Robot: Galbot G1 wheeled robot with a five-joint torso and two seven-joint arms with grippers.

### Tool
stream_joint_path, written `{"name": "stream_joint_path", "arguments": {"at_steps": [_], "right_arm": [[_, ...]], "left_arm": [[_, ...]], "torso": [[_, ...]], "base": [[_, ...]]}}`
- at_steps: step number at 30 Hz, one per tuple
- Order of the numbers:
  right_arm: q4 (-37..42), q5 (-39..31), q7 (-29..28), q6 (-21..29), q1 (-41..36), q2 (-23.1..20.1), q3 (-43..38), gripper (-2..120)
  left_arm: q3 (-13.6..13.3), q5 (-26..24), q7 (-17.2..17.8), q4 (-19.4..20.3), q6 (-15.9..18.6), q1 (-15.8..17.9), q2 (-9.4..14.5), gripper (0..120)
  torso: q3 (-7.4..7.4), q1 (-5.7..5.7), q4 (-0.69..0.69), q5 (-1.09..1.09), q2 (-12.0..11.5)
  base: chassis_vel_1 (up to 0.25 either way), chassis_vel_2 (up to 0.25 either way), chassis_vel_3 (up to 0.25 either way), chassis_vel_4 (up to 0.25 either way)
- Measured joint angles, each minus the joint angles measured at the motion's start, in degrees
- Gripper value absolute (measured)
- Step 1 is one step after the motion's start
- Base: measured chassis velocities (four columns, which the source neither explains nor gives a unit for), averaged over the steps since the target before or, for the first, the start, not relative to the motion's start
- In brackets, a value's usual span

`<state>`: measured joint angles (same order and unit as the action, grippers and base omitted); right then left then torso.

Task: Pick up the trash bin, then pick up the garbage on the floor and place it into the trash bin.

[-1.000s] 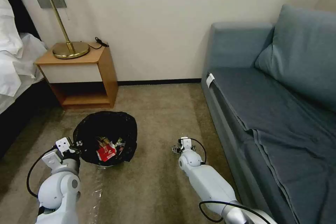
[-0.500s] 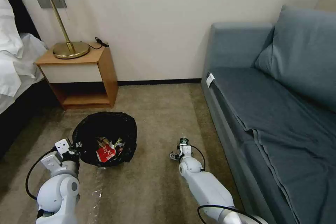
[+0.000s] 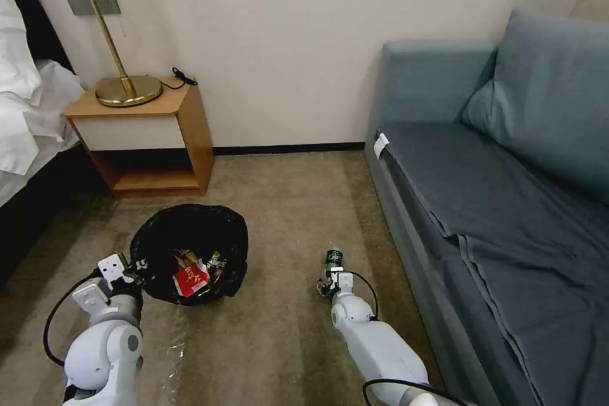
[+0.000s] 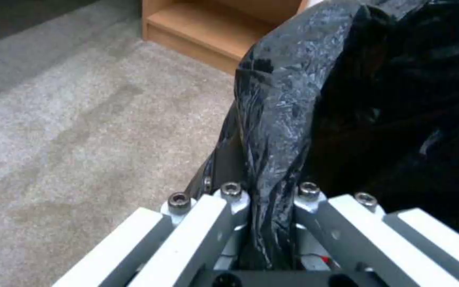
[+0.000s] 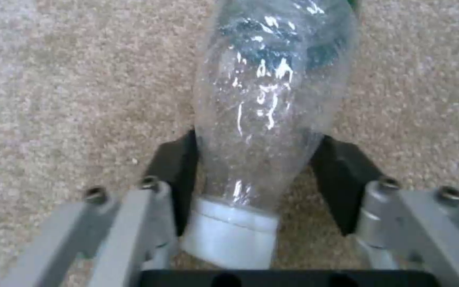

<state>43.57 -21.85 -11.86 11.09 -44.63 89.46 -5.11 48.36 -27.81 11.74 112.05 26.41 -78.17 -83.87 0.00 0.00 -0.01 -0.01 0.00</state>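
Between right gripper (image 5: 261, 179) fingers: bottle (image 5: 272, 99).

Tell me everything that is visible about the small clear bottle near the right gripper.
The bottle is clear, crinkled thin plastic with a white cap and a dark green label at its far end. It lies on the beige carpet near the sofa, cap toward the wrist. The right gripper straddles its neck, a black pad on each side, the left one touching it. It looks empty.

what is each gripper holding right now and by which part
Left gripper is shut on the trash bin, pinching its black-bagged rim. Right gripper straddles the bottle near its neck, fingers open, not gripping.
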Motion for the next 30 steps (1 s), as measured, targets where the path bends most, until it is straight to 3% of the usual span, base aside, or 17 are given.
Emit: {"name": "stream_joint_path", "arguments": {"at_steps": [5, 18, 23, 30], "right_arm": [[0.58, 1.15, -0.03, -0.79, -1.05, -0.11, -0.12, 29], [1.13, 3.27, -0.19, -2.08, -1.65, 0.09, -0.84, 29], [3.31, 4.2, -3.19, -3.8, -1.07, -0.45, -0.39, 29], [9.92, 9.95, -6.71, -12.64, 3.57, -1.94, 3.29, 29]], "left_arm": [[0.12, -0.06, -0.17, 0.03, -0.23, -0.41, 0.17, 3], [0.37, -0.37, -0.35, 0.32, -0.41, -0.63, 0.53, 3], [0.39, -0.5, -0.36, 0.31, -0.49, -0.6, 0.6, 3], [0.24, -0.6, -0.48, -0.05, -0.73, -0.24, 0.27, 3]], "torso": [[0.0, 0.0, 0.01, 0.0, 0.0], [0.01, 0.0, 0.02, 0.01, 0.0], [0.01, 0.0, 0.01, 0.01, 0.0], [0.01, 0.0, 0.01, 0.0, 0.0]], "base": [[0.0, 0.0, 0.0, 0.0], [0.0, 0.0, 0.0, 0.0], [0.0, 0.0, 0.0, 0.0], [0.0, 0.0, 0.0, 0.0]]}}
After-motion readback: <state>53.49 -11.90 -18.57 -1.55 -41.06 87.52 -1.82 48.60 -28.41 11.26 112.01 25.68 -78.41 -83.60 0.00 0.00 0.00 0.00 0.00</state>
